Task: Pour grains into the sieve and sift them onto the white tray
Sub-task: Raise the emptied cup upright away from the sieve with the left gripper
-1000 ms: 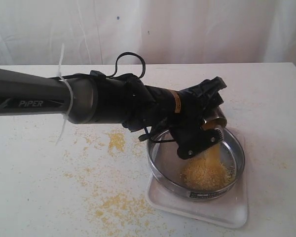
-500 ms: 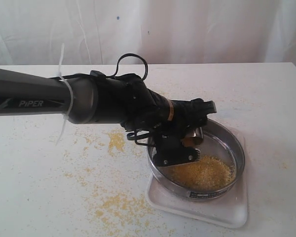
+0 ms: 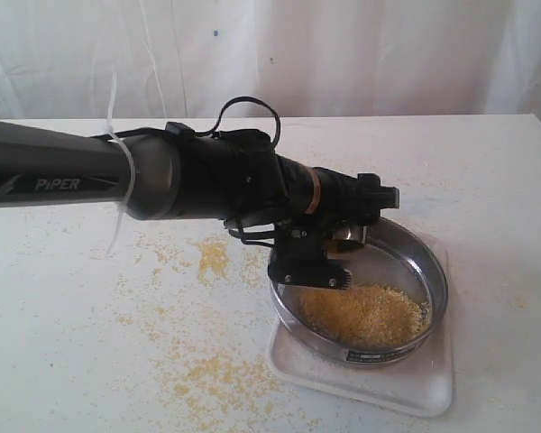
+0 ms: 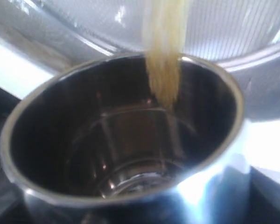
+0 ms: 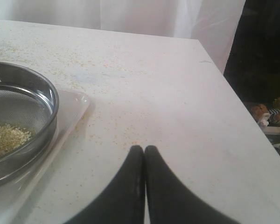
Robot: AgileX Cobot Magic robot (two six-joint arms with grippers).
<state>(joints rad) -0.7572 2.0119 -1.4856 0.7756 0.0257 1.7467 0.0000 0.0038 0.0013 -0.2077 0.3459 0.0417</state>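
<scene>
Pouring stage, judged near its end. The left gripper (image 3: 347, 248) pinches a steel cup (image 4: 107, 154) and holds it above the sieve (image 3: 437, 271), over the sieve's left half. The right gripper (image 5: 144, 149), its fingers pressed together, hangs over the bare table (image 3: 72, 316) just beyond the sieve's right side. The sieve sits on the tray (image 3: 415, 383), and most of the grains (image 3: 365, 311) lie as a low yellow heap on its mesh, towards its near side. More grains (image 3: 212, 370) are scattered on the table to the left of the sieve. In the left wrist view the cup looks almost empty: only a thin streak of grains (image 4: 164, 70) crosses its lip towards the mesh. To finish well, the lip should probably stay inside the sieve's rim and low over the mesh, with the tilt held until the streak has run off. The cup should then be drawn away without nudging the rim. The scattered grains suggest what a pour outside the sieve would cost. The sieve stands level, open face up and central axis upright. Being round, it has no long axis in plan, and its dark label faces the exterior camera. The cup appears tipped, its mouth towards the sieve's mesh, though its exact angle cannot be told.
</scene>
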